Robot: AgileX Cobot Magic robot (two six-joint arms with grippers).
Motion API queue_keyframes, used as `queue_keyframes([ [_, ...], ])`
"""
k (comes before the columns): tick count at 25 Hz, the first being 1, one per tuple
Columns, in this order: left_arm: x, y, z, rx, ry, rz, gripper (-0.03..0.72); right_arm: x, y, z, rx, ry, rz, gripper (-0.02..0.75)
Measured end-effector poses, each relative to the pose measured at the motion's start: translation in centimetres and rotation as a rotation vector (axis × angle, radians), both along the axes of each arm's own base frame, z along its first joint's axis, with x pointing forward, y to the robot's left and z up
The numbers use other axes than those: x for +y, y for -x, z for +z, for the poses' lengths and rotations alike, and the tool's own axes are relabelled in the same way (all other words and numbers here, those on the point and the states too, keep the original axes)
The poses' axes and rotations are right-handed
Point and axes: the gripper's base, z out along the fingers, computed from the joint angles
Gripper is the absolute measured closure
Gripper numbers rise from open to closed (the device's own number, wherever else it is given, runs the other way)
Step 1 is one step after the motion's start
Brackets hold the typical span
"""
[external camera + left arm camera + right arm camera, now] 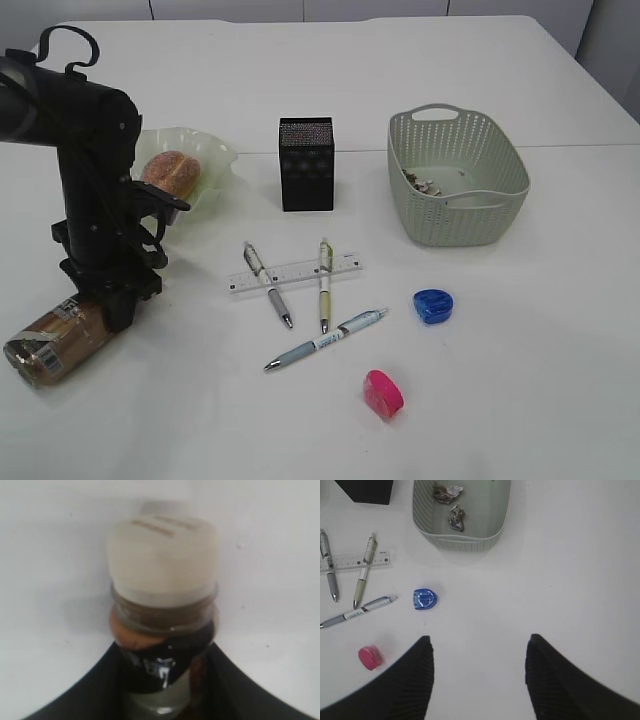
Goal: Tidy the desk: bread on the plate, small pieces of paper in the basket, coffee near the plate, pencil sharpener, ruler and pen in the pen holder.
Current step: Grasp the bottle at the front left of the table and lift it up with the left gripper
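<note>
Brown coffee point(52, 340) lay on its side at the desk's point(520, 380) near-left, dark label unreadable, faint marks on white cap illegible. Left gripper point(112, 300) angled down, jaws flanking the body; grip uncertain. Right gripper point(479, 677) hung spread, holding nothing. Counted: three pens point(324, 284), one ruler point(293, 273), two sharpeners, blue point(433, 305) and pink point(384, 392). Bread point(172, 171) on plate point(215, 160); two paper scraps point(451, 502) in basket point(460, 215); pen holder point(306, 165) between them.

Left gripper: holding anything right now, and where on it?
The left gripper has its fingers on either side of the lying coffee bottle, on the body just below the white cap. Whether the grip is firm cannot be told.
</note>
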Motion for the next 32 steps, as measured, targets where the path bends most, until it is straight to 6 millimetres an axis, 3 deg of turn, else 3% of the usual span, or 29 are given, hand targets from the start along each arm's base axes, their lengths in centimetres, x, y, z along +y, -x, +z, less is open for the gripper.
queue_keyframes([
  [11, 0.0, 0.2, 0.9, 0.001, 0.005, 0.024, 0.416, 0.0, 0.0, 0.0, 0.000, 0.000, 0.000, 0.274],
  [21, 0.0, 1.1, 9.4, -0.196, 0.211, 0.187, 0.419, 0.0, 0.0, 0.0, 0.000, 0.000, 0.000, 0.274],
  [26, 1.0, 4.2, 10.7, -0.288, 0.269, 0.208, 0.419, 0.0, 0.0, 0.0, 0.000, 0.000, 0.000, 0.274],
  [32, 3.0, 10.2, 9.8, -0.570, 0.386, 0.231, 0.419, 0.0, 0.0, 0.0, 0.000, 0.000, 0.000, 0.274],
])
